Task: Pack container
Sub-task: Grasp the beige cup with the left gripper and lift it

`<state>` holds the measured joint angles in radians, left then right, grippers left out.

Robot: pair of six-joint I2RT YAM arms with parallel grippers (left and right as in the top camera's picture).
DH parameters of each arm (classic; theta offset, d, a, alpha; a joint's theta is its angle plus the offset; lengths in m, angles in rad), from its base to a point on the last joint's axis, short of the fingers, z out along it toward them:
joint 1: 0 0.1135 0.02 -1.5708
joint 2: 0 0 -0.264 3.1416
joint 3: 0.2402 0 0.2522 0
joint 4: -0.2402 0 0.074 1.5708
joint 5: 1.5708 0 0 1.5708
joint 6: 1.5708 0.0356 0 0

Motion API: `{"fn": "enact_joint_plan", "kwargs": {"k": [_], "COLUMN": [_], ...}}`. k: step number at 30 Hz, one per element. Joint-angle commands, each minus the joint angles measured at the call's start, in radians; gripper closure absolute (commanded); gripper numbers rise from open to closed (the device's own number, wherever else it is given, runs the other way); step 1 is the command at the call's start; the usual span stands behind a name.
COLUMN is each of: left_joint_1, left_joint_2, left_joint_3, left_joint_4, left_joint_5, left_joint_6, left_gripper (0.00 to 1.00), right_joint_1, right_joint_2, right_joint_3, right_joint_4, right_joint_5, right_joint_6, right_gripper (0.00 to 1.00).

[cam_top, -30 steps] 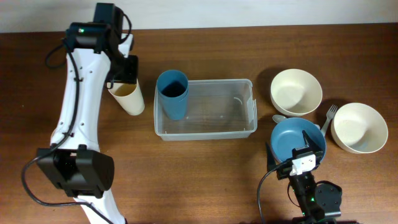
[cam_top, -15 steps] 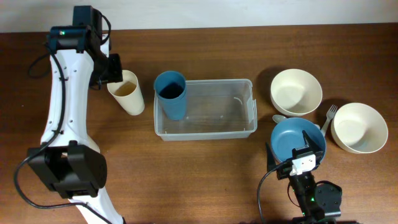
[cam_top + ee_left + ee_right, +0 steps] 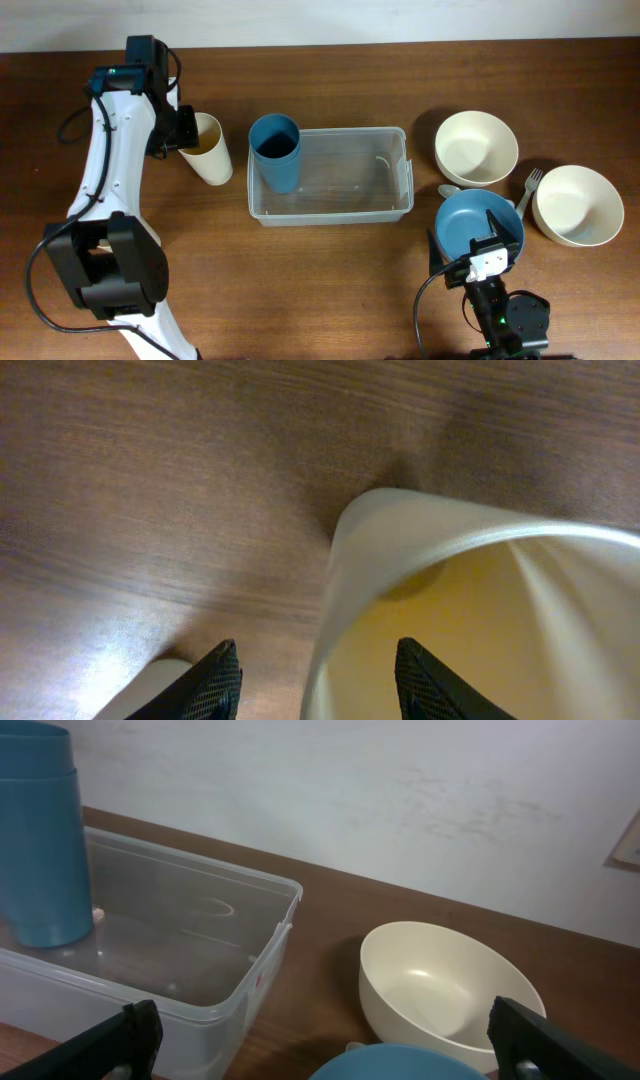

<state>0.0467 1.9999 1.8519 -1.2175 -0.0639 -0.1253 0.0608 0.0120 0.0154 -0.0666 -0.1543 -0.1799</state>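
Left gripper [image 3: 186, 134] has edged back toward the cream cup [image 3: 210, 148] since half a second ago. Its jaws are apart, one finger [image 3: 222, 678] outside the cup wall, the other inside the rim. Container [image 3: 330, 214] sits mid-table, beyond the cup from this gripper and not touching it, with a blue cup [image 3: 277, 150] upright in its left end. Right gripper [image 3: 335, 1050] is spread wide over the blue bowl [image 3: 478, 222], with the container ahead to its left.
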Motion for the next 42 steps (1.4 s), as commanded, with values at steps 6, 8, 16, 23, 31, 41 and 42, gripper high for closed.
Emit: {"fn": "enact_joint_plan", "kwargs": {"k": [6,8,16,23,31,41,42], "left_joint_1": [0.002,0.002,0.002,0.002,0.002,-0.081,-0.103], "left_joint_2": [-0.018,-0.018,-0.018,-0.043,-0.148,-0.425,-0.441], "left_joint_3": [-0.113,-0.113,-0.098,0.076,0.377,0.431,0.431], "left_joint_4": [0.082,0.082,0.084,-0.007,-0.189,-0.257,-0.267], "left_joint_5": [0.021,0.020,0.036,0.113,0.106,0.142,0.151], "left_joint_6": [-0.010,-0.010,-0.023,-0.024,-0.017,-0.005,0.010], "left_gripper": [0.78,0.89,0.98,0.98,0.98,0.98,0.98], "right_joint_1": [0.005,0.005,0.005,0.005,0.005,0.005,0.005], "right_joint_2": [-0.008,-0.008,-0.008,-0.008,-0.008,-0.008,-0.008], "right_joint_3": [-0.007,-0.007,-0.007,-0.007,-0.007,-0.007,-0.007], "right_joint_4": [-0.004,-0.004,-0.004,-0.003,-0.004,-0.004,-0.004], "right_joint_5": [0.009,0.008,0.009,0.008,0.009,0.008,0.009], "right_joint_6": [0.004,0.004,0.004,0.004,0.004,0.004,0.004], "right_gripper": [0.01,0.01,0.01,0.01,0.01,0.01,0.01]}}
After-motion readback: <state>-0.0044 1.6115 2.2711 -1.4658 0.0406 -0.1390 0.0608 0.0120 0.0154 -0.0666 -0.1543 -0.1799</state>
